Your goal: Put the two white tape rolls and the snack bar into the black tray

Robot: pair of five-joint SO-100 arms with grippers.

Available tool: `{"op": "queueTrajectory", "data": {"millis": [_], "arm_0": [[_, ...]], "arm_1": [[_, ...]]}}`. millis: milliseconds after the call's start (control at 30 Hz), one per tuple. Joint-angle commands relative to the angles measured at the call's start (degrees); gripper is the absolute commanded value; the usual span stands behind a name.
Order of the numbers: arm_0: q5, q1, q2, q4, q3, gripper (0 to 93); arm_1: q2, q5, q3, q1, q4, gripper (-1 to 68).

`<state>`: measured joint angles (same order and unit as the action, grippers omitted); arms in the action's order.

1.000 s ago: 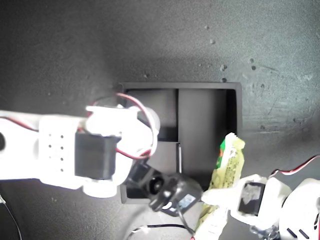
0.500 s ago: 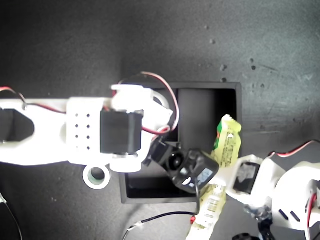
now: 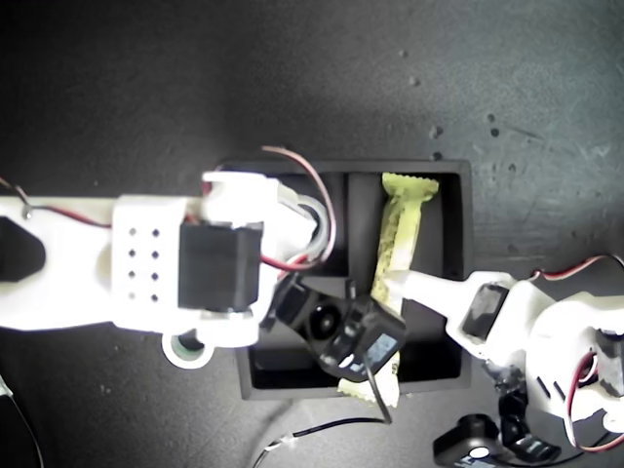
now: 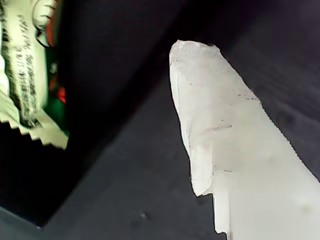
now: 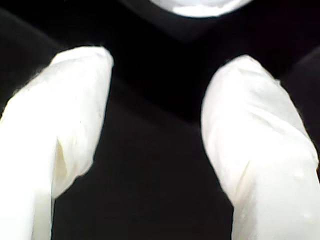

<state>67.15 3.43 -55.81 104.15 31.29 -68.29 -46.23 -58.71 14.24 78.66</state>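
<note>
- Settling the snack bar (image 3: 395, 234) flat is the step in hand. It is lying slanted in the long compartment of the tray (image 3: 458, 292), with one crimped end seemingly riding on the tray's wall.
- My first gripper (image 3: 408, 288) is sitting just beside the bar, not grasping it. I cannot tell how wide its jaws are standing.
- Nudging that raised end gently inward should be seating it.
- My second gripper (image 5: 155, 115) is hovering over the tray, jaws released and empty.
- The green-cored roll (image 3: 190, 348) is waiting on the worktop (image 3: 146, 88), just outside the tray.
</note>
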Motion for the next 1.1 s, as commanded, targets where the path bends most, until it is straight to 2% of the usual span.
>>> {"op": "queueTrajectory", "data": {"millis": [0, 167, 300, 467, 633, 700, 867, 1067], "arm_0": [[1.8, 1.2, -11.2, 1.1, 4.5, 12.4], [7.0, 4.4, -23.9, 1.1, 12.0, 10.5], [12.6, 8.2, -29.2, 0.9, 16.6, 10.1], [20.0, 15.4, -24.3, 0.5, 16.8, 10.7], [27.7, 20.6, -18.3, -1.1, 18.6, 12.2], [29.9, 21.4, -17.6, -4.2, 21.8, 12.5], [33.0, 22.7, -20.8, -15.7, 35.7, 12.1], [36.5, 24.2, -25.4, -25.8, 49.5, 11.9]], "arm_1": [[-0.4, 41.1, 9.5, 0.4, 9.0, 28.2], [-1.3, 36.2, 26.4, -0.9, 24.5, 22.1], [-7.4, 26.9, 31.6, -2.8, 24.5, 19.7], [-15.8, 7.1, 30.8, -8.1, 24.5, 17.6], [-36.7, -8.1, 7.6, -17.8, 24.0, 14.5], [-47.5, -10.2, -5.5, -20.0, 19.8, 13.6], [-63.5, -13.1, -25.0, -18.7, 13.5, 11.9], [-67.1, -14.8, -35.6, -15.6, 9.8, 11.7]]}}
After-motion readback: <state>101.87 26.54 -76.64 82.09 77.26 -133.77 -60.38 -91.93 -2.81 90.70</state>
